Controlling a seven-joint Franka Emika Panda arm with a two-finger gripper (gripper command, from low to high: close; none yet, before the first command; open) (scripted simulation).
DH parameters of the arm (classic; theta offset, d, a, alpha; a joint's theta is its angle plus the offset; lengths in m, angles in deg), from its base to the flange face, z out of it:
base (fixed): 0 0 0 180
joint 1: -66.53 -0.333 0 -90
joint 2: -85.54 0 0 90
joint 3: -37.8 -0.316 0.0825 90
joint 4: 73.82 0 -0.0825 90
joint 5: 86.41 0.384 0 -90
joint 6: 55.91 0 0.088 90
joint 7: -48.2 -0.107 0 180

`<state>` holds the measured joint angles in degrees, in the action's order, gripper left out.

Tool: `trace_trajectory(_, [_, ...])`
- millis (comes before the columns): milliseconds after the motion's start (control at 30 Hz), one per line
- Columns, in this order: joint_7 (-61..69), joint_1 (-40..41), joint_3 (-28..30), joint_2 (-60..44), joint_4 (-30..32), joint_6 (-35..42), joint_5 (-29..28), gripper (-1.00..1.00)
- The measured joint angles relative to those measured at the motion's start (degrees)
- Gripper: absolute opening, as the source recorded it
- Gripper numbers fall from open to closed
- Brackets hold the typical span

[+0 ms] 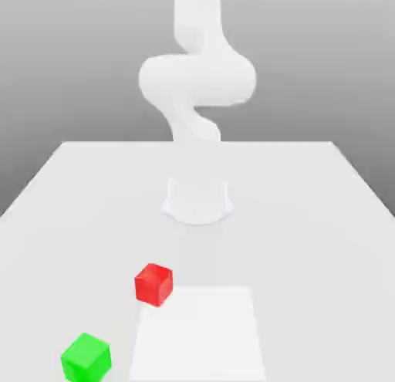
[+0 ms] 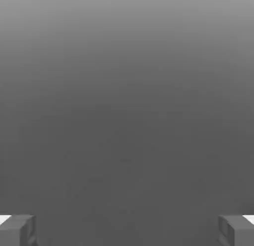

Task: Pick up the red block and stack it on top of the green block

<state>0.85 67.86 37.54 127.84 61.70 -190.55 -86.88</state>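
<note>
Two small glossy cubes sit on the white table (image 1: 324, 218), nearest the exterior camera. The green block (image 1: 86, 357) is closest, low toward the exterior view's left, resting flat on the tabletop. A little farther back and toward the exterior view's right lies the red block (image 1: 153, 284), apart from the green one and untouched, just beside the corner of a faint paler square patch (image 1: 199, 334) (its edges barely stand out from the table). Beyond both, the round base (image 1: 197, 201) of the white arm (image 1: 197, 76) stands mid-table, and the arm curves upward out of sight. From the hand camera, the gripper (image 2: 127, 231) has its two grey fingertips (image 2: 17, 230) spread wide apart, with nothing between them.
</note>
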Motion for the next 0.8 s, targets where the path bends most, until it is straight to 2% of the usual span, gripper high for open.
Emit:
trace_trajectory(533, [-10.73, 9.23, 1.93, -30.02, 29.24, -23.29, -1.21, 0.00])
trace_trajectory(600, [-11.01, 9.71, 2.56, -37.60, 31.20, -29.03, -0.27, 0.00])
trace_trajectory(767, [-9.84, 10.68, 1.59, -49.74, 30.71, -39.11, 1.92, 0.00])
trace_trajectory(800, [-9.71, 10.96, 1.28, -51.73, 30.47, -40.82, 2.08, -1.00])
